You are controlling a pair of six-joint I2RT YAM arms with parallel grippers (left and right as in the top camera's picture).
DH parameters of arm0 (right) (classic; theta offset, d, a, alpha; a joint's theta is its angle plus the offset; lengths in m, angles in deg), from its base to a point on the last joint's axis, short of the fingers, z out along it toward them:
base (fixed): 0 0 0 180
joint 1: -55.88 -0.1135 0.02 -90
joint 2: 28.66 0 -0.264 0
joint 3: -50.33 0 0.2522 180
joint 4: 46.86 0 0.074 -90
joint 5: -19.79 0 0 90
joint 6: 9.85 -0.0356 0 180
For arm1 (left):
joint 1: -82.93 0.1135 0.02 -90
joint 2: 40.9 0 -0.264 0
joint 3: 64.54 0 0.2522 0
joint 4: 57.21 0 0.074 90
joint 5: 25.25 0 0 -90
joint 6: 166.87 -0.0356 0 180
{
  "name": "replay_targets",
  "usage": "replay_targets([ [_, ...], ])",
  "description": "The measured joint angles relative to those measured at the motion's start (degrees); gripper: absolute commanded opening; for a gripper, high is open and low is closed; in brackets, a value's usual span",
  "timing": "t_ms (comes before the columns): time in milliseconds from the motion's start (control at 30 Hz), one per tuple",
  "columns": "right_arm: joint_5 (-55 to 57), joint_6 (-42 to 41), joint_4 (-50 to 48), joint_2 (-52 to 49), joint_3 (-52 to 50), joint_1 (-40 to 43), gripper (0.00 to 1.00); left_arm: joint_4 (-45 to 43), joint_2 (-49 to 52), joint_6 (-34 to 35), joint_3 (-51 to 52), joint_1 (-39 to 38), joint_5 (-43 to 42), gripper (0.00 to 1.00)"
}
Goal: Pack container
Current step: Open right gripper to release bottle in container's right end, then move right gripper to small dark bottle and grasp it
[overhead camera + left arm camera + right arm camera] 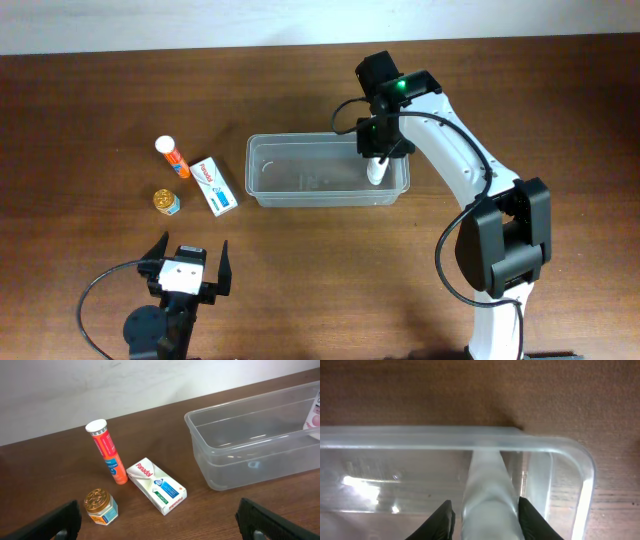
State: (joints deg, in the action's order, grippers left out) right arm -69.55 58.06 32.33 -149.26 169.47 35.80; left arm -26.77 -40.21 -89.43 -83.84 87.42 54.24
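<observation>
Placement step, likely: right claw (378, 158) clamped on white tube (487, 485) inside container (300, 170) right end; container central on surface (100, 110). Left claw (190, 255) spread, empty, well front-left of container. Next, probably: release tube, fetch Panadol box (156, 485) left of container.

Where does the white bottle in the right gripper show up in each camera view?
Overhead: white bottle at the right end of the clear container.
Left wrist: a pink-and-white sliver at the right edge, inside the container.
Right wrist: bottom centre, inside the right gripper.
Shared landmark: the container's rim.
</observation>
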Motion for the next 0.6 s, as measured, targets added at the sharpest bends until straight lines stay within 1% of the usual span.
replay_targets([
  [100, 0.0, 0.7, 4.0, 0.0, 2.0, 0.0, 0.41, 0.0, 0.0, 0.0, 0.0, 0.0, 0.0, 0.99],
  [233, 0.0, 1.7, 10.5, 0.0, 10.2, 0.2, 0.43, 0.0, 0.0, 0.0, 0.0, 0.0, 0.0, 0.99],
  [267, 0.0, 2.1, 13.0, 0.0, 13.7, 0.3, 0.44, 0.0, 0.0, 0.0, 0.0, 0.0, 0.0, 0.99],
  [367, 0.0, 2.8, 16.6, 0.1, 19.0, 0.7, 0.44, 0.0, 0.0, 0.0, 0.0, 0.0, 0.0, 0.99],
  [467, 0.0, 3.8, 22.9, 0.3, 26.8, 2.3, 0.49, 0.0, 0.0, 0.0, 0.0, 0.0, 0.0, 0.99],
  [600, 0.0, 4.7, 30.1, 0.8, 34.4, 7.3, 0.58, 0.0, 0.0, 0.0, 0.0, 0.0, 0.0, 0.99],
])
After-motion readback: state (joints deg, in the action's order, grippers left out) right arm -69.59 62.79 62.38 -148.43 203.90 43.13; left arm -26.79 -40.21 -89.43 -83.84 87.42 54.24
